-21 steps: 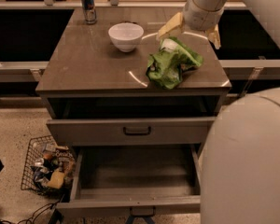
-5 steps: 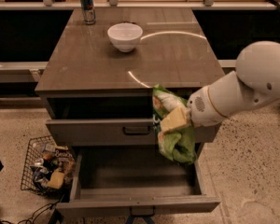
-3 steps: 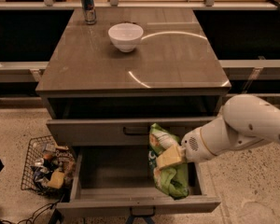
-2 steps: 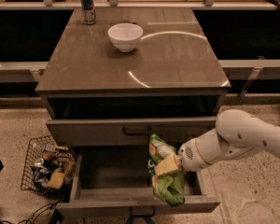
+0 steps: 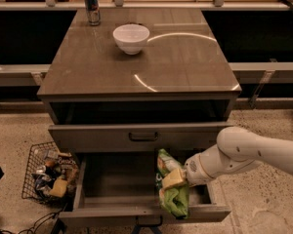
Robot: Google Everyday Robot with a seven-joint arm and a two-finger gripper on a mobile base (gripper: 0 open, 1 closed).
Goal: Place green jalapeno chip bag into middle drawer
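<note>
Where drawer (image 5: pixel 118 185) gapes, end effector (image 5: pixel 174 179) clasps bag (image 5: pixel 176 204).

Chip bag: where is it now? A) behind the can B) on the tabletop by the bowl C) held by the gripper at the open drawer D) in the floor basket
C: the gripper grips the chip bag over the right side of the open drawer.

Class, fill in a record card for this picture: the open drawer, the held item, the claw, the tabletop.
Open drawer: deep grey metal drawer, pulled out
Held item: bright green glossy foil chip bag, hanging over the drawer's right side
Claw: yellowish two-finger claw, shut on the bag's middle
Tabletop: white bowl, dark drink can
</note>
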